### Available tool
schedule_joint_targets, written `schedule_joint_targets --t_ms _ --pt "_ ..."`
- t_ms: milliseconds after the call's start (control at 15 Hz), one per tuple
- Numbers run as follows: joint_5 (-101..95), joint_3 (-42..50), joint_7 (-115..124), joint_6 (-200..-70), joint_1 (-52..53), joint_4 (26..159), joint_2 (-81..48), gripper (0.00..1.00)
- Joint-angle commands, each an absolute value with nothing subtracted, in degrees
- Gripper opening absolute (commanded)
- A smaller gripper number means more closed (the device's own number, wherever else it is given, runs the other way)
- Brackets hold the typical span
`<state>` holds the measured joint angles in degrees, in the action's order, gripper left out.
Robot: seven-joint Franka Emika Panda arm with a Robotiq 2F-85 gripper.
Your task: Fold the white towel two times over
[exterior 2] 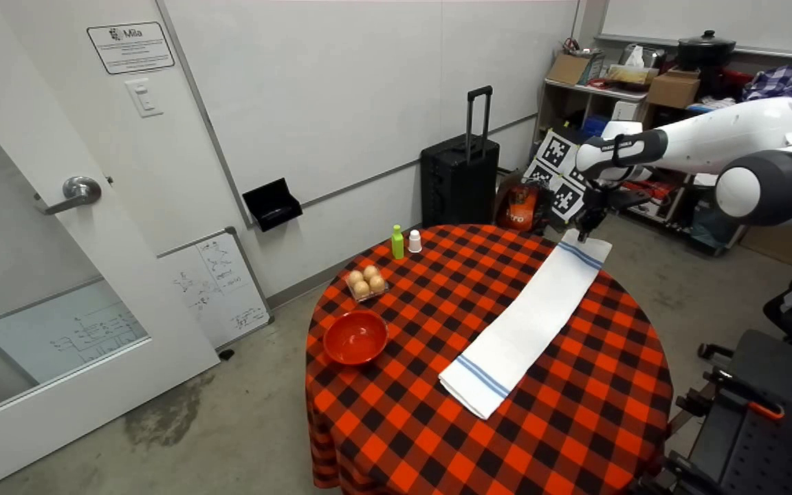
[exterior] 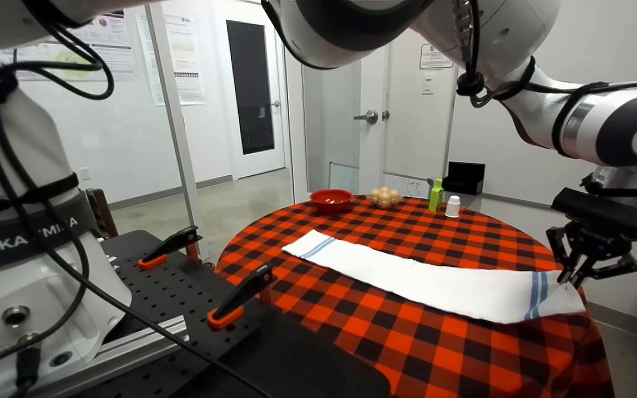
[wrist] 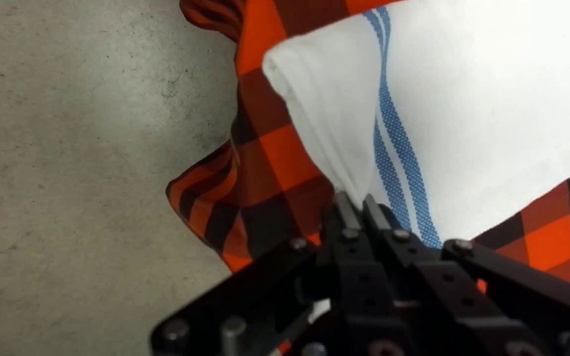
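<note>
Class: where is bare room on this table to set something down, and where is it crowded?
One bare patch of checked cloth lies between the white towel and the red bowl, eggs, green bottle and white container; another on the towel's opposite side, toward the perforated board. Crowded: around the bottle and container, and where the gripper holds the towel.

Table point(exterior 2: 595, 405), in an exterior view: open to us from 3 to 7 o'clock.
Gap between white bottle point(exterior 2: 415, 243) and towel point(exterior 2: 526, 324): we could pass at 12 o'clock.
Bowl point(exterior 2: 356, 338), eggs point(exterior 2: 367, 282), green bottle point(exterior 2: 397, 243): block us, 9 to 11.
Gripper point(exterior 2: 582, 238), arm point(exterior 2: 712, 141): in our way, 1 to 2.
</note>
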<state>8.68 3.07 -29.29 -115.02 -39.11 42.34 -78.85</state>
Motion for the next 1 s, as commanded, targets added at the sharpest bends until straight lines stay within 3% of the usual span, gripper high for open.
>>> schedule_joint_targets --t_ms 0,933 --pt "9.18 3.33 -27.66 -114.70 -40.51 38.86 -78.88 0.01" --pt "9.15 1.26 -26.11 -108.83 -41.24 37.06 -72.62 0.01"
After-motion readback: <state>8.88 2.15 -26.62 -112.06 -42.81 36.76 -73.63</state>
